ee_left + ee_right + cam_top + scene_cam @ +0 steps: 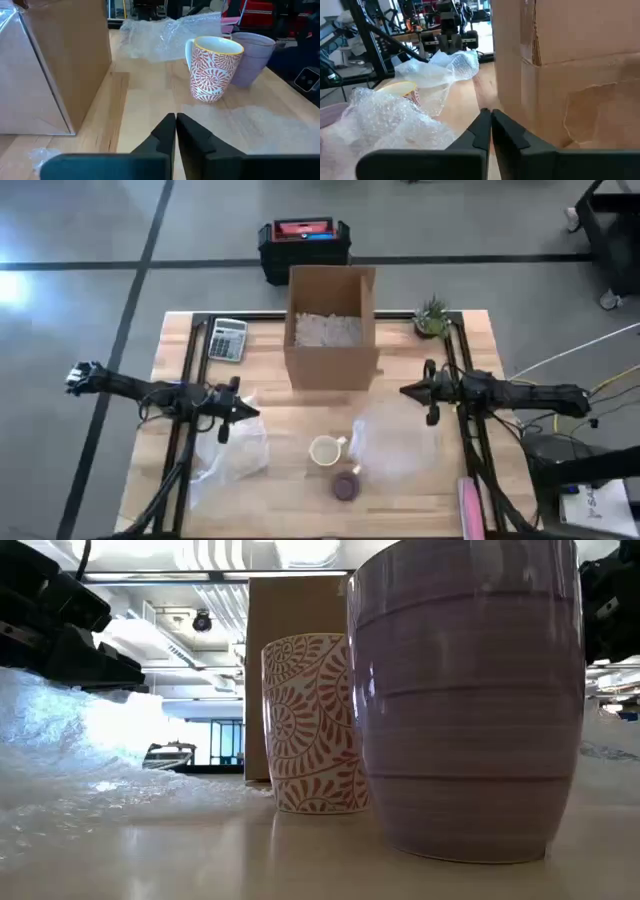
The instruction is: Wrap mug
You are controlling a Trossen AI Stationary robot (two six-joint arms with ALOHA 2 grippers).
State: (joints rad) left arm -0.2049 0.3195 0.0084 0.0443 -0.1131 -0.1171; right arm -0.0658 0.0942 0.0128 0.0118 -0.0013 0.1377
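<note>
Hovering with fingers pressed together and empty, the left gripper (252,412) sits above one sheet of bubble wrap (232,452); the right gripper (406,391), likewise clenched on nothing, hangs over a second sheet (395,438). The patterned mug (326,450) stands upright between the sheets, with the purple cup (346,485) just beside it and the cardboard box (331,327) behind

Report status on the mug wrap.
Left gripper shut, empty, over table. Right gripper shut, empty, beside cardboard box. Patterned mug unwrapped between bubble wrap sheets. Purple cup close beside it.
</note>
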